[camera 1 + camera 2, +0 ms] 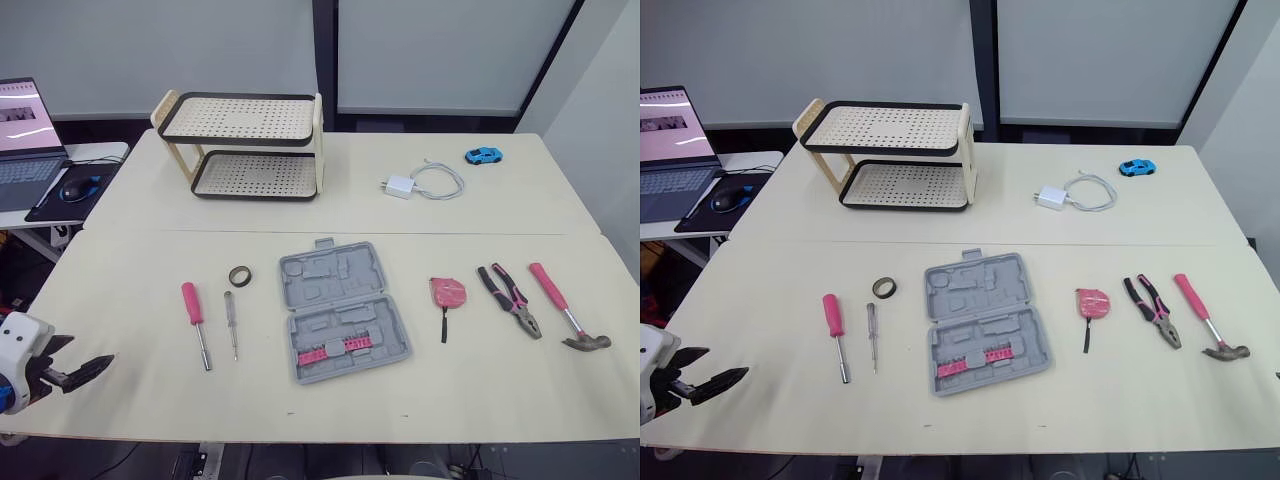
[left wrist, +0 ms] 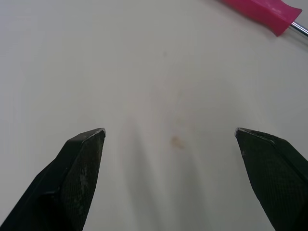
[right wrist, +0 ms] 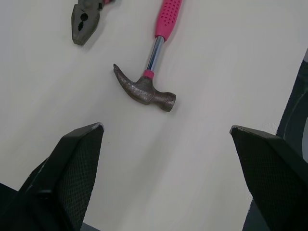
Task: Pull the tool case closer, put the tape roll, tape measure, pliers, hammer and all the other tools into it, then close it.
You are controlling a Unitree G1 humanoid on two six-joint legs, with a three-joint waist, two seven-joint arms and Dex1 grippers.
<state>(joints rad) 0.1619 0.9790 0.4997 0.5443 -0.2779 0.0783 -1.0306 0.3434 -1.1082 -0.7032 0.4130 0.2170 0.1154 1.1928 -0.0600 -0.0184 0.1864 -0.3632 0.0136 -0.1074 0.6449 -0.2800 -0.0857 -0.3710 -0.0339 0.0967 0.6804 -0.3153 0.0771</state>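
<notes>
The grey tool case (image 1: 343, 310) lies open and flat at the table's middle, with pink bits in its near half. Left of it are a dark tape roll (image 1: 240, 276), a small screwdriver (image 1: 231, 320) and a pink-handled screwdriver (image 1: 193, 305). To its right lie a pink tape measure (image 1: 447, 293), pink-handled pliers (image 1: 510, 298) and a hammer (image 1: 565, 305). My left gripper (image 1: 85, 358) hovers open over the table's near left corner, apart from the pink screwdriver (image 2: 262, 12). My right gripper (image 3: 166, 127) is open and empty, just short of the hammer (image 3: 149, 82) and pliers (image 3: 86, 17).
A two-tier perforated rack (image 1: 245, 145) stands at the back left. A white charger with cable (image 1: 420, 183) and a blue toy car (image 1: 484, 155) lie at the back right. A laptop (image 1: 25, 140) and mouse (image 1: 75, 187) sit on a side desk to the left.
</notes>
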